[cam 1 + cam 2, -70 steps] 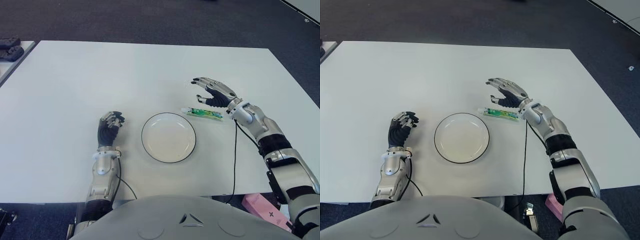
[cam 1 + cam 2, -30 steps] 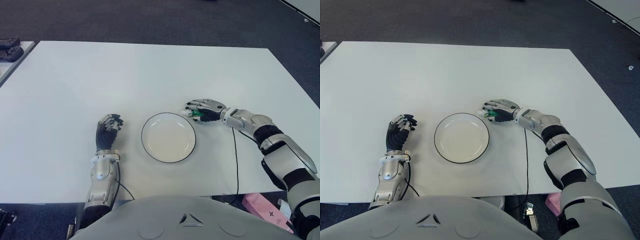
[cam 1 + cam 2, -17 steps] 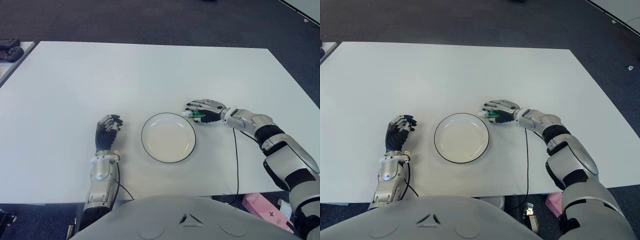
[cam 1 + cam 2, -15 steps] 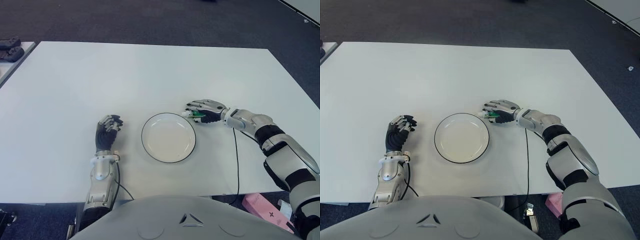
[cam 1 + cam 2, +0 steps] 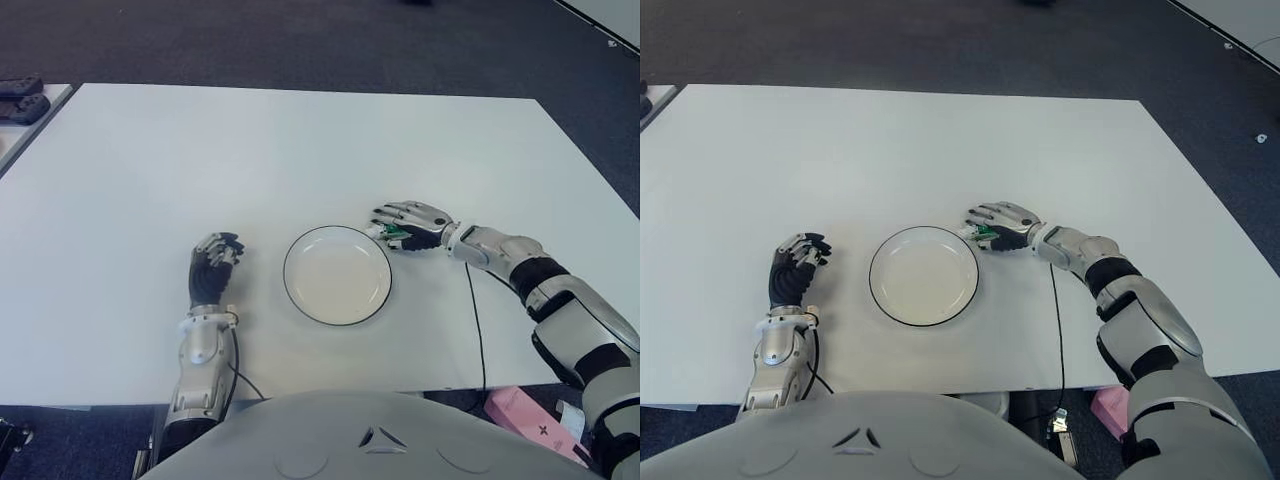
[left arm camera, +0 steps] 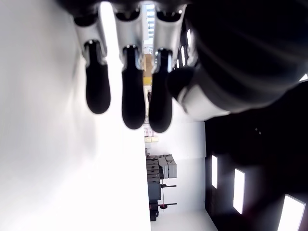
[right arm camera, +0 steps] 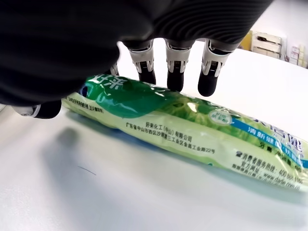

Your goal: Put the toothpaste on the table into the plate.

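Note:
The green and white toothpaste tube (image 7: pixel 192 122) lies flat on the white table (image 5: pixel 300 150), just right of the white, dark-rimmed plate (image 5: pixel 296 297). My right hand (image 5: pixel 407 226) covers it; only a green bit of the tube (image 5: pixel 394 233) peeks out near the plate's rim. In the right wrist view the fingertips (image 7: pixel 175 79) are at the tube's far side and the thumb (image 7: pixel 44 109) sits at its near end. My left hand (image 5: pixel 213 262) shows left of the plate, fingers curled on nothing.
A black cable (image 5: pixel 478 330) runs from my right wrist off the table's near edge. Dark objects (image 5: pixel 20 100) lie on a neighbouring table at far left. A pink box (image 5: pixel 520 415) shows on the floor at lower right.
My right hand dropped from above the tube onto it and stayed open over it. In the last half second the forearm sank a little. Tube, plate and left hand stayed put.

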